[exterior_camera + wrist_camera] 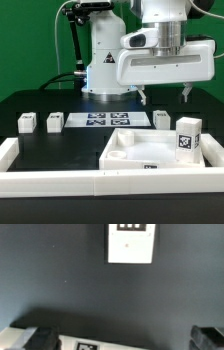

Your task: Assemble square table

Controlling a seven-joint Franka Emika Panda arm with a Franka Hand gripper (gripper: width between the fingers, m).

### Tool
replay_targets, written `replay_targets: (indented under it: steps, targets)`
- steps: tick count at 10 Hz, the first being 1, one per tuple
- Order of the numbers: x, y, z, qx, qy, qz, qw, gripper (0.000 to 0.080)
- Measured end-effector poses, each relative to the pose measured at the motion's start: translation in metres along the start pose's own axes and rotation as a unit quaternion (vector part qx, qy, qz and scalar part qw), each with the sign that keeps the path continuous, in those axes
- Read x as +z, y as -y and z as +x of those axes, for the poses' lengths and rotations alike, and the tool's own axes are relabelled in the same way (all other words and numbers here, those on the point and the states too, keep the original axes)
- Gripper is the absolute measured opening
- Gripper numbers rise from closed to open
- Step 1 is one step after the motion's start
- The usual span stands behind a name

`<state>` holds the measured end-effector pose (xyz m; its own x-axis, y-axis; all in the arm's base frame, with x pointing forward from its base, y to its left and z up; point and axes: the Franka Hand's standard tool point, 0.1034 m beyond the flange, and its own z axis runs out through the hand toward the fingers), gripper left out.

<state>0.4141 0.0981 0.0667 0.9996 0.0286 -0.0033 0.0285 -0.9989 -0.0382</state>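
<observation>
Gripper (165, 97) hangs high over the back right of the surface (50, 100), jaws fully spread, holding nothing. The wrist view agrees: fingers (40, 336) bare, dark surface and a bit of a white tagged part showing between them.

Step, my read: early, approaching a leg pick. One leg already stands upright at the top's corner.

Left to right in the exterior view:
- border rail (10, 150) wraps the left and front edges, clear of the work.
- first leg (27, 122) and second leg (54, 122) sit side by side, loose, well apart from the gripper.
- marker board (105, 120) lies flat mid-surface. Not a part.
- third leg (161, 119) is just right of the board and almost under the gripper. Likely target.
- square top (135, 150) lies flat at front right, rim up, just in front of that leg.
- fourth leg (188, 135) stands upright at the top's right side. Can't tell whether it's seated in a socket or only resting there.

The wrist view shows one tagged leg (131, 243) lying ahead of the fingers, not between them. Probably the third leg.

Next move needs a shift to centre that leg between the fingers, jaws square across it, then a straight drop.

In the way: the top's raised rim and the fourth leg crowd that side, so finger clearance is tight there. The board side looks clearer.
</observation>
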Motion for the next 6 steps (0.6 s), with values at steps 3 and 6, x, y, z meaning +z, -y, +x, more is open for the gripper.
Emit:
replay_targets:
  steps: [3,6]
  targets:
    - [-0.0033,0.0033,-0.0059,0.008,0.103,0.01,0.995,0.0649]
    - [0.0004,0.0023,-0.0097,0.018,0.224,0.011,0.974,0.0649]
